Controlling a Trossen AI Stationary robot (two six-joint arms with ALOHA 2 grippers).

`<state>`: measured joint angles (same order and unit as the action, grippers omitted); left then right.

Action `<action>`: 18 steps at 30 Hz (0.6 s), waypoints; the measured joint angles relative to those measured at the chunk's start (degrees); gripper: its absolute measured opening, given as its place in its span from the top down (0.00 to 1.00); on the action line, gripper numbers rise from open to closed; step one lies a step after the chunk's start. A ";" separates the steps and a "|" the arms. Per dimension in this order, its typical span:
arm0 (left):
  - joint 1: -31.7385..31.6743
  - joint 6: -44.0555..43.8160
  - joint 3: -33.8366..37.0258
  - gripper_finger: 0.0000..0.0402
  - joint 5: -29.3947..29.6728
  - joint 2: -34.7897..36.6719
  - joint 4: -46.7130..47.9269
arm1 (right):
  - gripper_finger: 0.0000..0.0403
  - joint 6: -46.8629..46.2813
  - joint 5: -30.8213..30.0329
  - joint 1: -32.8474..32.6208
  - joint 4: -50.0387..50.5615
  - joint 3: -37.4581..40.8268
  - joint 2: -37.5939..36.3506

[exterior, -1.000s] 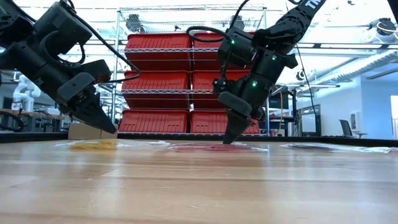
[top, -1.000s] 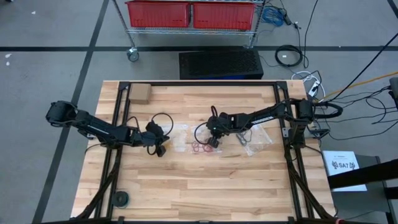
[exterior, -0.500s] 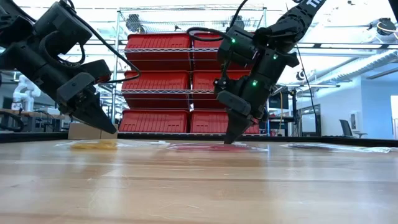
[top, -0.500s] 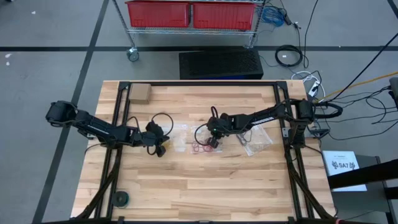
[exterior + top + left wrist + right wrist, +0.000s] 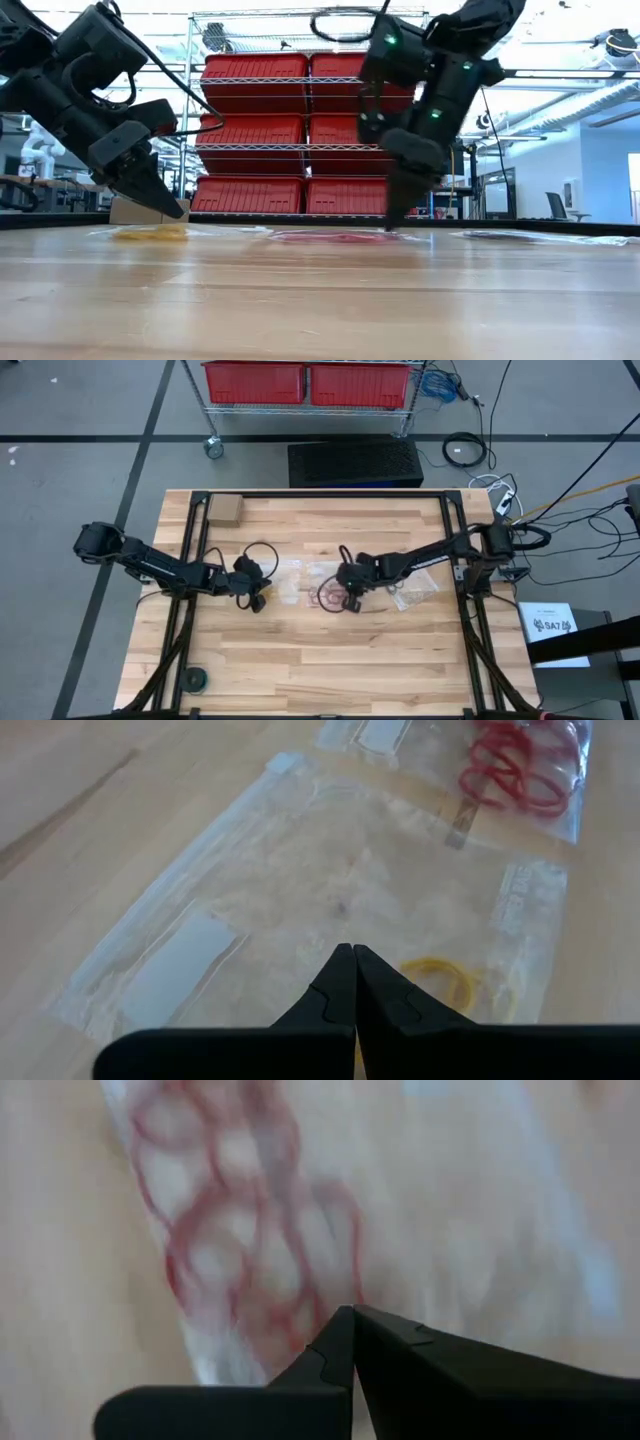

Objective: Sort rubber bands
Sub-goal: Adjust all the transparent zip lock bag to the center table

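Three clear bags lie flat mid-table. One holds yellow rubber bands [image 5: 440,982], one red rubber bands [image 5: 330,597], one dark rubber bands [image 5: 415,585]. My left gripper [image 5: 258,600] is shut, and its tip [image 5: 176,211] hangs over the yellow bands' bag [image 5: 150,233], by the yellow bands. My right gripper [image 5: 350,600] is also shut; it points steeply down, with its tip [image 5: 352,1312] at the right-hand edge of the red bands' bag [image 5: 320,237]. Nothing shows between either pair of fingers. My right gripper has its shut fingertips [image 5: 389,224] down at table level by the red bands' bag, coming from above. I cannot tell whether they touch the bag or the table. My left gripper touches nothing.
A small cardboard box [image 5: 225,510] sits at the table's far left. A black round object [image 5: 195,678] lies near the left front corner. Black frame rails [image 5: 190,560] run along both sides. Bare wood stretches along the near half [image 5: 330,660]. A cart with red bins [image 5: 300,130] stands behind.
My right gripper has swung toward the table's near edge and a little to the right, from the far side of the red bands to their right-hand side. Its wrist has rolled meanwhile, and it has stayed shut.
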<state>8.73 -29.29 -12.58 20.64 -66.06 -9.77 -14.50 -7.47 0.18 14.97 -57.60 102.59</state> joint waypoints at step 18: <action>-0.02 -0.32 0.00 1.00 -0.96 -0.02 0.27 | 1.00 -58.35 -13.86 -11.75 38.58 0.00 -11.25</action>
<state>8.71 -29.61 -12.58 19.69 -66.08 -9.50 -72.85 -21.33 -11.57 53.55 -57.60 91.33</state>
